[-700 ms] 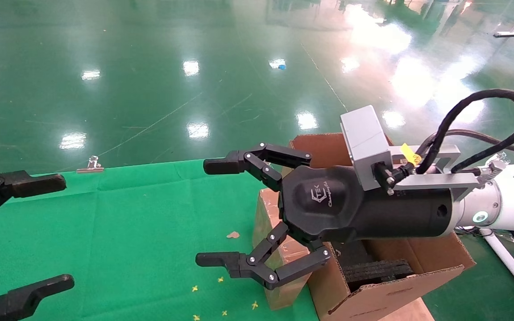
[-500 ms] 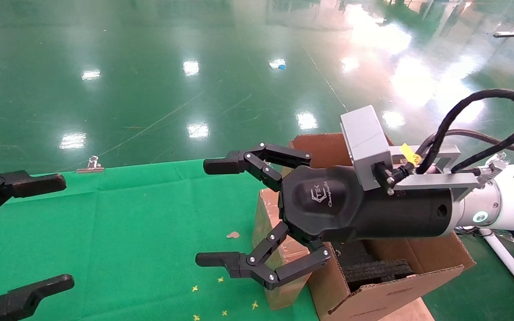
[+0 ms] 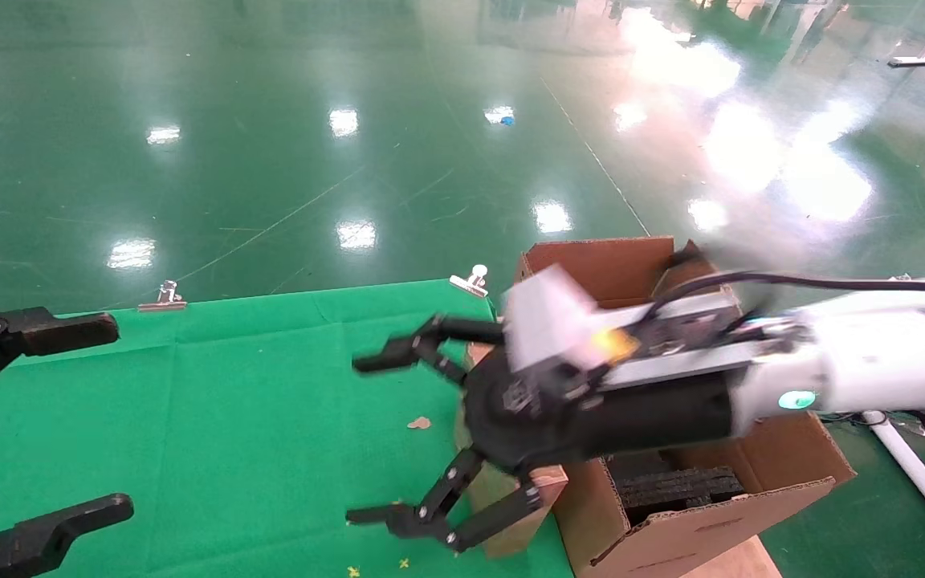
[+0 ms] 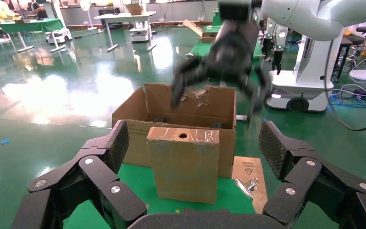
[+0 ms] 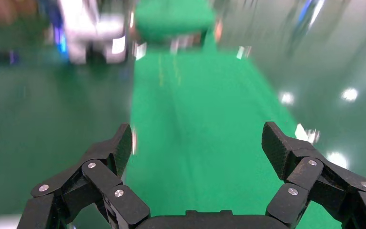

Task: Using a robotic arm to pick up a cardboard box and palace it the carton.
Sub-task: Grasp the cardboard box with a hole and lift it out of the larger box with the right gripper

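Observation:
The cardboard box (image 4: 183, 164) stands upright on the green cloth, its taped top with a round hole facing up, right in front of the carton (image 4: 190, 102). In the head view only parts of the box show around my right gripper (image 3: 356, 440). That gripper is open and empty, blurred by motion, hovering over the box beside the carton (image 3: 711, 522). The white robotic arm (image 3: 888, 361) reaches in from the right. The right wrist view shows its open gripper (image 5: 198, 143) over bare cloth. My left gripper (image 3: 113, 417) is open at the left edge, and in its own view this gripper (image 4: 195, 145) faces the box.
Binder clips (image 3: 161, 295) (image 3: 470, 281) hold the green cloth (image 3: 230, 417) at its far edge. A cardboard scrap (image 3: 419, 422) lies on it. Another clip (image 4: 248, 185) rests on a flat cardboard piece (image 4: 249, 167) beside the carton. Black foam (image 3: 679, 486) sits inside the carton.
My right arm has swung down with its wrist rolling, and it now shows blurred. Its fingers stay open. The left gripper has not moved.

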